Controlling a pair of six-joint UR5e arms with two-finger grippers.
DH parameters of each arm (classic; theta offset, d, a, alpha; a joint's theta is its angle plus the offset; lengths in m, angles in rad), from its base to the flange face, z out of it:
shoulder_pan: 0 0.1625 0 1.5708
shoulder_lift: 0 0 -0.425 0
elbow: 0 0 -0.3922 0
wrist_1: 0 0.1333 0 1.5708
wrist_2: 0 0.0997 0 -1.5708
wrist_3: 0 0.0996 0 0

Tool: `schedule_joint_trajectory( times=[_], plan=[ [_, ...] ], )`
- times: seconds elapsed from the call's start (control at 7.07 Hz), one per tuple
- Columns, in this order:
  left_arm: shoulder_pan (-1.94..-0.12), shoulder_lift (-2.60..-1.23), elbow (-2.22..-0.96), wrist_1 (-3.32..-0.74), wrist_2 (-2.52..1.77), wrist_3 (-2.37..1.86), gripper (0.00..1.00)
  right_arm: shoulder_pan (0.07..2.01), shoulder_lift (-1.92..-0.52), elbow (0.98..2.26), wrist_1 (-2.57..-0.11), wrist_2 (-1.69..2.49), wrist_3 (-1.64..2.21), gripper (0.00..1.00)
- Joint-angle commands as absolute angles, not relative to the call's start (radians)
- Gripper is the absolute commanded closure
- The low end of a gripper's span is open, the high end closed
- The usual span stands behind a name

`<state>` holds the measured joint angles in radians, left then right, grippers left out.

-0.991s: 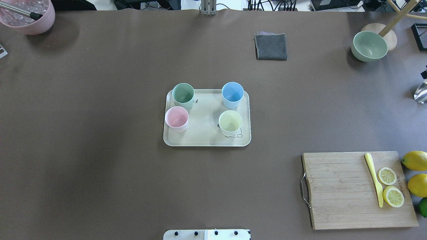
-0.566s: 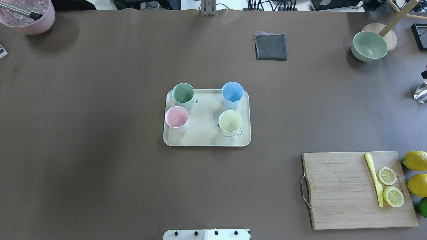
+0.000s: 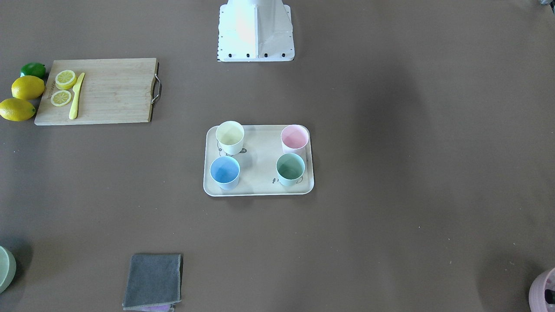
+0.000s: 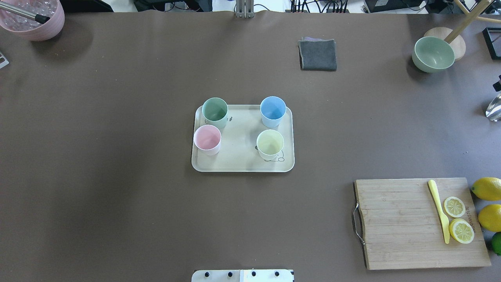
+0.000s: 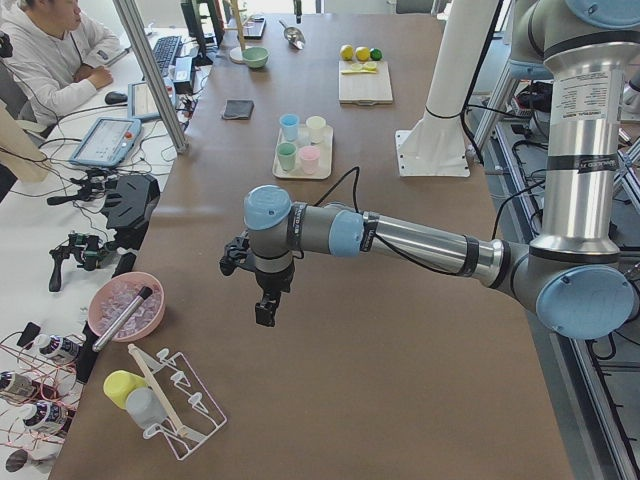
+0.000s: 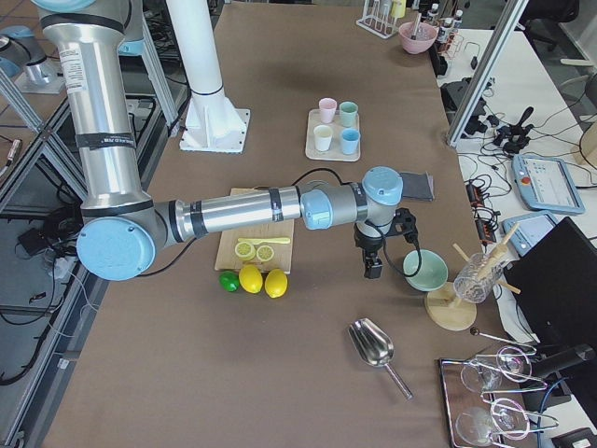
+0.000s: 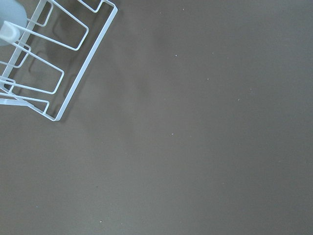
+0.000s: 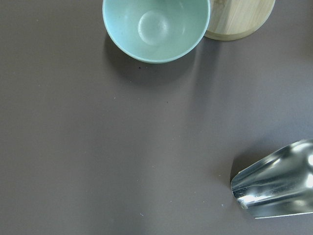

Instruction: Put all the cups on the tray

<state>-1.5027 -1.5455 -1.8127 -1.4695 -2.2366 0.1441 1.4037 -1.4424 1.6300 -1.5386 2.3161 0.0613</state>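
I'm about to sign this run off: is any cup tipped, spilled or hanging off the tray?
Nothing stands out. The pink cup, mint green cup, light blue cup and pale yellow cup all stand upright on the tray, and nothing is spilled. The pink one sits close to the rim, its base apparently inside.

We saw a cream tray (image 4: 238, 158) with a faint dark line drawing. On it were a mint green cup (image 4: 215, 109), a light blue cup (image 4: 273, 109), a pink cup (image 4: 207, 138) and a pale yellow cup (image 4: 270, 142). The table (image 4: 117, 156) was dull brown. We noted a dark grey cloth (image 4: 318, 55), a pale green bowl (image 4: 433, 54), a mauve pot (image 4: 51, 29) and a light wooden cutting board (image 4: 399, 223). The knife (image 4: 440, 211), lemon slices (image 4: 454, 206) and whole lemons (image 4: 487, 188) were yellow, the lime (image 4: 497, 243) green.
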Motion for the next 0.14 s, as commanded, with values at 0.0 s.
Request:
schedule_joint_trajectory(
  times=[0.0],
  plan=[
    [-1.503,-1.545,-1.819,-1.471,-2.237,0.144,0.02,1.404,-1.442,1.629,-1.539,2.316,0.061,0.0]
  ],
)
